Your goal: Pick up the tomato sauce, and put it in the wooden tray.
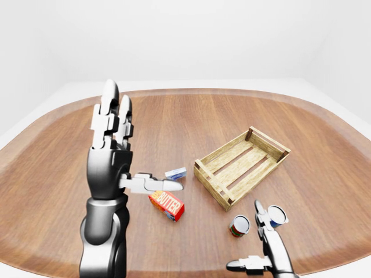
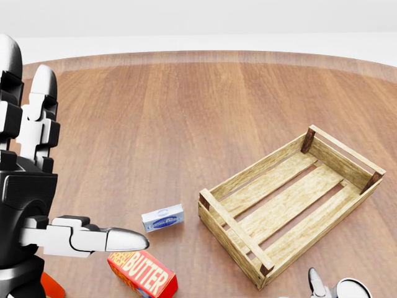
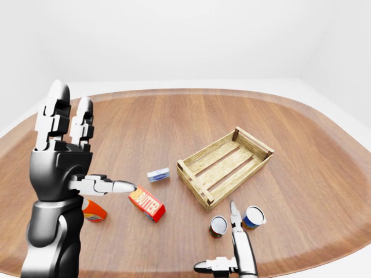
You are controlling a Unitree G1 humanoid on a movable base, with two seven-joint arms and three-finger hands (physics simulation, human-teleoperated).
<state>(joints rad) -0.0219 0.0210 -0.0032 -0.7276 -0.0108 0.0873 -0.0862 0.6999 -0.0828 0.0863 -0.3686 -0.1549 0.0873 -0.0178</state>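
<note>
The left hand (image 1: 110, 168) stood raised at the left-eye view's 9 o'clock side, fingers spread and thumb jutting out, grasping nothing. At its 6 o'clock in the right-eye view an orange bottle (image 3: 93, 211) peeked out beside the forearm. Further right a red butter box (image 1: 167, 205) lay on the wooden surface (image 1: 174, 116), with a small blue-and-white box (image 1: 175, 173) near it at 1 o'clock. The wooden tray (image 1: 212, 186) sat slantwise and held nothing between its slats. At the tray's 6 o'clock stood the tomato sauce (image 1: 238, 226), judged to be the red-and-green can set upright, outside the tray, with a blue can (image 1: 277, 215) just beside it at 2 o'clock. Such a can would likely be rigid, fairly heavy, smooth and prone to roll, so a grip across its curved wall at mid-length seemed best. The right hand (image 1: 271, 252) reached in at the can's 5 o'clock, fingers extended, empty.
</note>
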